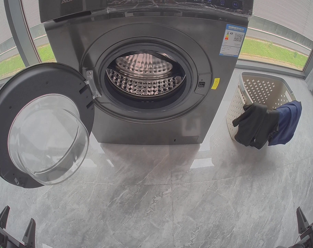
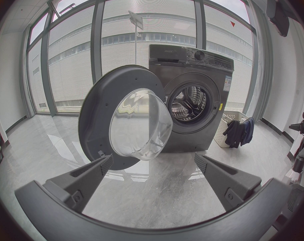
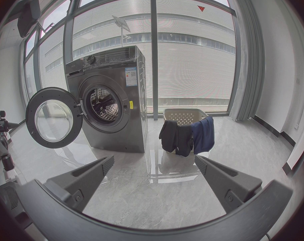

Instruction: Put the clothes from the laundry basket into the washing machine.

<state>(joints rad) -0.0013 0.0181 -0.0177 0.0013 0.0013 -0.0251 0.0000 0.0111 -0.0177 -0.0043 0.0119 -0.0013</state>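
A grey washing machine point(image 1: 146, 69) stands ahead with its round door point(image 1: 39, 128) swung wide to the left; the steel drum point(image 1: 144, 73) looks bare inside. To its right sits a cream laundry basket point(image 1: 256, 86) with a black garment point(image 1: 256, 124) and a blue garment point(image 1: 286, 121) draped over its front rim. My left gripper point(image 1: 16, 223) is low at the near left, open and holding nothing. My right gripper point(image 1: 309, 210) is low at the near right, open too. The basket point(image 3: 183, 115) with the black garment point(image 3: 175, 138) and blue garment point(image 3: 202, 134) lies well ahead of the right gripper point(image 3: 153, 163).
Glossy grey tiled floor point(image 1: 163, 197) stretches between me and the machine. Floor-to-ceiling windows point(image 3: 192, 51) run behind the machine and basket. The open door point(image 2: 122, 117) juts out over the floor on the left side, close ahead of the left gripper point(image 2: 153, 161).
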